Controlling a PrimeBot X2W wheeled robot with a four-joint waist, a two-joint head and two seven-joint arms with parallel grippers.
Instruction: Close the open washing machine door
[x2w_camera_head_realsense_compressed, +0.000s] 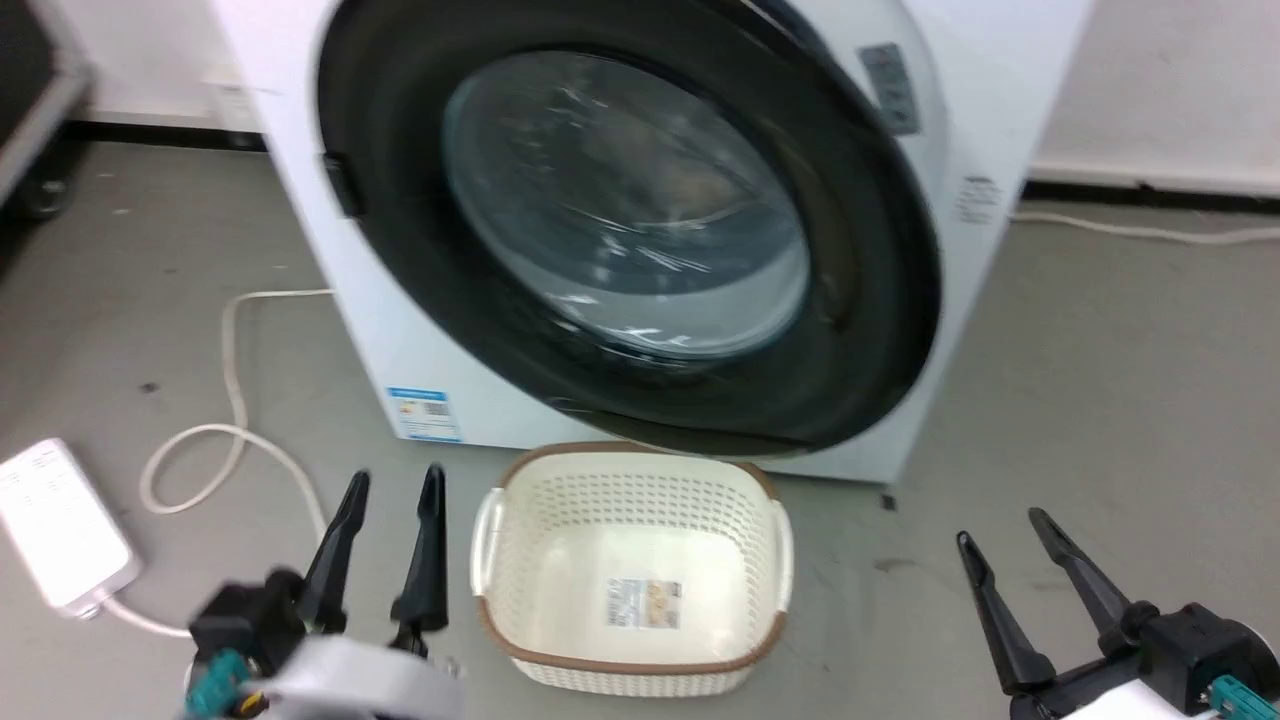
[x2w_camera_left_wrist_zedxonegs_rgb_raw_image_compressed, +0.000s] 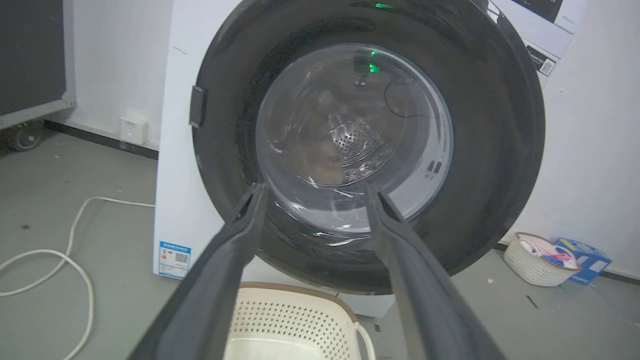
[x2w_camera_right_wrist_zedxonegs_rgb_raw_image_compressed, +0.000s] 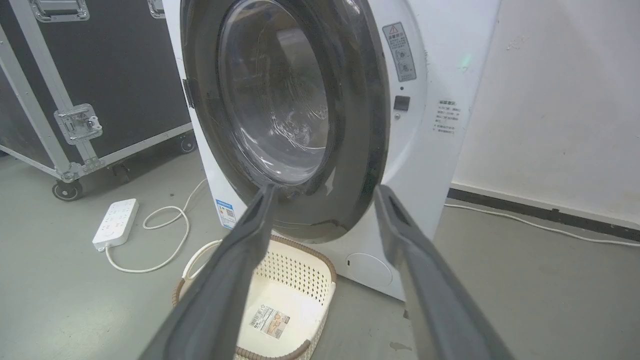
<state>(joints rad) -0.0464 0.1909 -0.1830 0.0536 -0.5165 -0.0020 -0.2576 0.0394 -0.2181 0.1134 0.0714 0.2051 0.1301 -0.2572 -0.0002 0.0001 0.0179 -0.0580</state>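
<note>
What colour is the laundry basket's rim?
Brown, around a cream perforated laundry basket; clearest in the head view.

No legible text; red warning triangle (x2w_camera_right_wrist_zedxonegs_rgb_raw_image_compressed: 394, 29) atop grey sticker (x2w_camera_right_wrist_zedxonegs_rgb_raw_image_compressed: 400, 55) on the washing machine (x2w_camera_right_wrist_zedxonegs_rgb_raw_image_compressed: 425, 165)

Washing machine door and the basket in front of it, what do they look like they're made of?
The washing machine door: dark rim, probably glossy plastic, going by its soft sheen; the window is see-through with sharp highlights, likely glass. The laundry basket: cream moulded plastic, matt, with regular punched-looking holes and a brown rim.
</note>
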